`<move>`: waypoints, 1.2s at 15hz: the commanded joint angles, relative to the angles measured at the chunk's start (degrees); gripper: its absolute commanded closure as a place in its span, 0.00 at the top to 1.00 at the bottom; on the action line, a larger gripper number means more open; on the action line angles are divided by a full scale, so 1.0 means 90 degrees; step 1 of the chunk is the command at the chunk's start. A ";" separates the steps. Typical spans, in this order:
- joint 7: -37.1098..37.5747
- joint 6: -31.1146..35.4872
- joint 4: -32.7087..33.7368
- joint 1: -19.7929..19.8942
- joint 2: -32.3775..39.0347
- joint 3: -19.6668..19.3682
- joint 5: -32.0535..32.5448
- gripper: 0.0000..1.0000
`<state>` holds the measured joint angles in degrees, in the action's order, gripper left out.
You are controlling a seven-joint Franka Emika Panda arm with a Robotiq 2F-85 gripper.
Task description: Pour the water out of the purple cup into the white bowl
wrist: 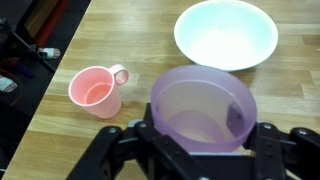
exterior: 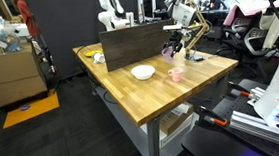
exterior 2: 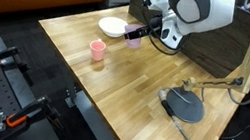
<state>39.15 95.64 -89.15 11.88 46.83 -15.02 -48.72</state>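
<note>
Toward the counter's point(exterior: 131, 99) far edge, in an exterior view, the purple cup point(exterior: 168, 53) is clamped upright in the gripper point(exterior: 175, 48). In an exterior view the white bowl point(exterior 2: 113, 26) is seen just beside it. In the wrist view the bowl lies ahead: carrying is judged in hand, and tilting over it is called for.

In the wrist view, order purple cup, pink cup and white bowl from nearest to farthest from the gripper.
1. Purple cup: held in the gripper, centre.
2. Pink cup, at image left, and white bowl, upper right: too close to call.
</note>
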 commanded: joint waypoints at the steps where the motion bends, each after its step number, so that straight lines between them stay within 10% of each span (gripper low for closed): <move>1: 0.0180 0.0340 -0.0168 0.0015 -0.0209 0.0130 0.0015 0.49; 18: 0.0181 0.0458 -0.0147 -0.0478 -0.0492 0.0581 0.0234 0.49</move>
<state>40.33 98.47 -89.28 7.44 43.69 -10.40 -47.57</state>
